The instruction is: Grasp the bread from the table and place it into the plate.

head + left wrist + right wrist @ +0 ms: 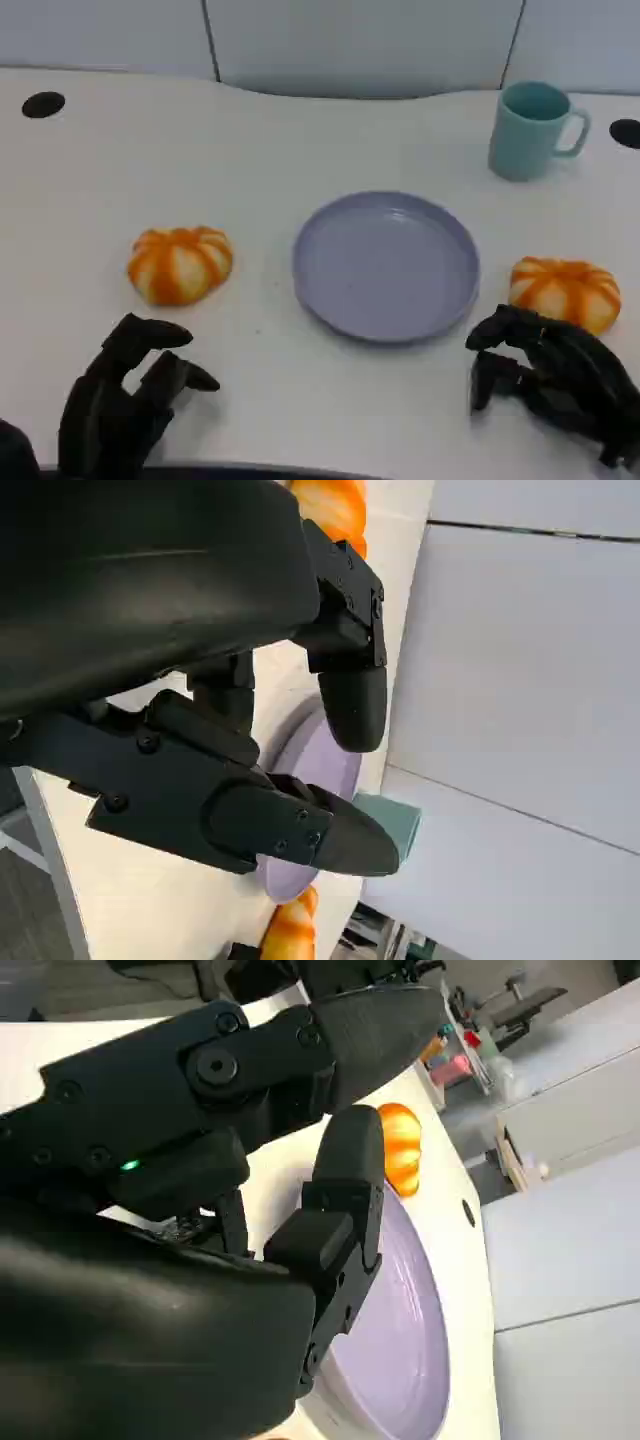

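**Two loaves on the worktop, both my hands empty**

I see two orange-striped breads: the left bread [180,264] lies on the worktop [300,140] left of the plate [386,265], well apart from it; the right bread [565,291] lies just beside the plate's right rim. The plate has nothing on it.

My right hand [548,378] sits directly in front of the right bread, fingers curled and parted around nothing, fingertips near the loaf. My left hand [125,400] hovers above the worktop, in front of the left bread, fingers loosely apart, also holding nothing.

I judge the main risk is shoving the right bread away instead of enclosing it, since the fingers come in low from the near side; a soft loaf could also squash under a hard grip, or clip the plate's rim on transfer.

The head view shows a teal mug [533,130] behind the plate; the right wrist view gives the far bread past my fingers.
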You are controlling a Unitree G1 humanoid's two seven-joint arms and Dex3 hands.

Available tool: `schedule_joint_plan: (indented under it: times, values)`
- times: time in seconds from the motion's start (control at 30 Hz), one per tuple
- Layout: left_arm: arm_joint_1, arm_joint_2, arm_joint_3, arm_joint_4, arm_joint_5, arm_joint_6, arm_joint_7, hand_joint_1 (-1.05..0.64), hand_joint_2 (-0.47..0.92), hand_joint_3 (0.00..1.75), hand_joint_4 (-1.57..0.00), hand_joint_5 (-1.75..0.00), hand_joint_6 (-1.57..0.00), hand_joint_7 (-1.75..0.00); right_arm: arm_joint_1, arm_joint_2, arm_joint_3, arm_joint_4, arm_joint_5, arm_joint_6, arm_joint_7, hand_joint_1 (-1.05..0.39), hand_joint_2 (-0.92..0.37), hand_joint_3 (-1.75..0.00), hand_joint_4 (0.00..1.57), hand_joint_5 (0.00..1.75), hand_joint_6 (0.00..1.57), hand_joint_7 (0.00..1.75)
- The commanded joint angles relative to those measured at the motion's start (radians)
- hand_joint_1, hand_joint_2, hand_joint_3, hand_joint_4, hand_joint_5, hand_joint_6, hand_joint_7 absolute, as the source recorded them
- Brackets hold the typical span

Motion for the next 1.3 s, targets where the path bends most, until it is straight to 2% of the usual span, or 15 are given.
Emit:
schedule_joint_plan:
  times: [0.03, 0.67, 0.77, 0.97, 1.13, 1.2, 1.3]
  values:
    - [-0.008, 0.012, 0.004, 0.005, 0.006, -0.005, 0.008, -0.74, 0.92, 0.12, -0.39, -1.75, -0.30, -1.53, 0.025, -0.016, -0.002, 0.029, -0.014, 0.019, -0.012, -0.54, -0.92, -0.11, 0.55, 1.58, 0.72, 1.00]
    - [-0.008, 0.016, 0.008, -0.019, 0.001, -0.002, 0.013, -0.73, 0.92, 0.11, -0.38, -1.75, -0.30, -1.56, 0.020, -0.007, -0.008, 0.041, -0.011, 0.012, -0.008, -0.56, -0.92, -0.10, 0.55, 1.63, 0.74, 1.00]
    - [-0.008, 0.019, 0.008, -0.032, 0.009, -0.011, 0.024, -0.74, 0.92, 0.12, -0.37, -1.75, -0.31, -1.51, 0.019, -0.006, -0.012, 0.047, -0.006, 0.017, -0.002, -0.55, -0.92, -0.10, 0.55, 1.63, 0.74, 0.99]
    - [-0.039, 0.058, 0.005, -0.045, 0.040, -0.052, 0.022, -0.71, 0.92, 0.21, -0.35, -1.73, -0.33, -1.42, 0.026, -0.006, -0.009, 0.039, -0.012, 0.007, -0.008, -0.57, -0.92, -0.10, 0.56, 1.63, 0.75, 0.97]
    - [-0.061, 0.137, -0.026, -0.120, 0.170, -0.063, 0.098, -0.71, 0.92, 0.25, -0.30, -1.69, -0.31, -1.37, 0.025, -0.007, -0.014, 0.035, -0.002, 0.017, 0.010, -0.54, -0.92, -0.10, 0.56, 1.66, 0.75, 0.95]
    - [-0.072, 0.158, -0.037, -0.144, 0.201, -0.063, 0.117, -0.68, 0.92, 0.25, -0.28, -1.65, -0.32, -1.30, 0.024, -0.008, -0.014, 0.037, -0.003, 0.023, 0.007, -0.54, -0.92, -0.10, 0.55, 1.66, 0.75, 0.95]
    - [-0.089, 0.197, -0.059, -0.176, 0.255, -0.050, 0.142, -0.64, 0.92, 0.22, -0.31, -1.50, -0.41, -0.98, 0.025, -0.009, -0.011, 0.040, -0.011, 0.012, -0.005, -0.56, -0.92, -0.09, 0.56, 1.66, 0.77, 0.95]
